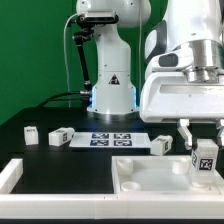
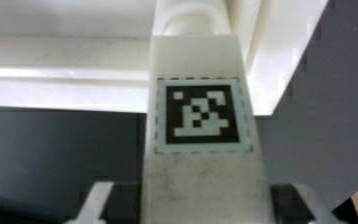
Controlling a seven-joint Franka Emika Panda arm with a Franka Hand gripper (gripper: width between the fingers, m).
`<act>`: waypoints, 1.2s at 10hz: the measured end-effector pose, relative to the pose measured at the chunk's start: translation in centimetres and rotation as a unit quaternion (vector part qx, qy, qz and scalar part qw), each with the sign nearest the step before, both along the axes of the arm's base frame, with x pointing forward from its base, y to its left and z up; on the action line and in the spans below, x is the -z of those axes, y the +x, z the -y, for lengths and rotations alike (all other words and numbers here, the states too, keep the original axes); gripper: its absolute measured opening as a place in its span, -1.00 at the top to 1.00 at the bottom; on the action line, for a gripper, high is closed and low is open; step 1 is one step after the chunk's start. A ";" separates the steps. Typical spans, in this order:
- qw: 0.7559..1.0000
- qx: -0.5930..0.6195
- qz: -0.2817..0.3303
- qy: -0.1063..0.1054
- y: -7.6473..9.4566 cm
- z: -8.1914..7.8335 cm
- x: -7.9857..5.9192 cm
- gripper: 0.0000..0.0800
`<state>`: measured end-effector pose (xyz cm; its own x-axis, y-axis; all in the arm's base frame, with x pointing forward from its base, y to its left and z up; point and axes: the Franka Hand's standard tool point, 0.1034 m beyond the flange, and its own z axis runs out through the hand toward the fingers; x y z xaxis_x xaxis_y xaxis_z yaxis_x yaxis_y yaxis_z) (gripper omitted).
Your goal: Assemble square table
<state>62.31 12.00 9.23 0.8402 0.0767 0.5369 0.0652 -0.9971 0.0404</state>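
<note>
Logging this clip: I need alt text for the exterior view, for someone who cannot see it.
The gripper holds a tagged white leg upright over the white square tabletop at the exterior view's right. Three loose legs lie on the black table near the marker board.

Four legs [image 1: 59, 137], one square tabletop slab [image 1: 140, 182], and one marker board [image 1: 110, 139].
</note>
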 end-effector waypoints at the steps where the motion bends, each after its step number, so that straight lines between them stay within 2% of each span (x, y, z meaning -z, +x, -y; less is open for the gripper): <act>1: 1.000 -0.004 -0.001 -0.004 -0.1 0.1 0.1 0.27; 2: 1.000 -0.006 -0.001 -0.005 -0.1 0.1 0.1 0.27; 3: 1.000 -0.009 -0.001 -0.006 -0.1 0.1 0.1 0.01; 4: 1.000 -0.010 -0.001 -0.007 -0.1 0.1 0.1 -0.38; 5: 1.000 -0.012 -0.001 -0.008 -0.1 0.1 0.1 -0.55; 10: 1.000 -0.020 -0.001 -0.013 -0.1 0.1 0.1 -0.62; 11: 0.999 -0.025 -0.012 -0.021 -0.1 0.5 0.2 -0.62; 12: 0.998 -0.019 -0.051 -0.027 -0.1 1.7 -0.1 -0.62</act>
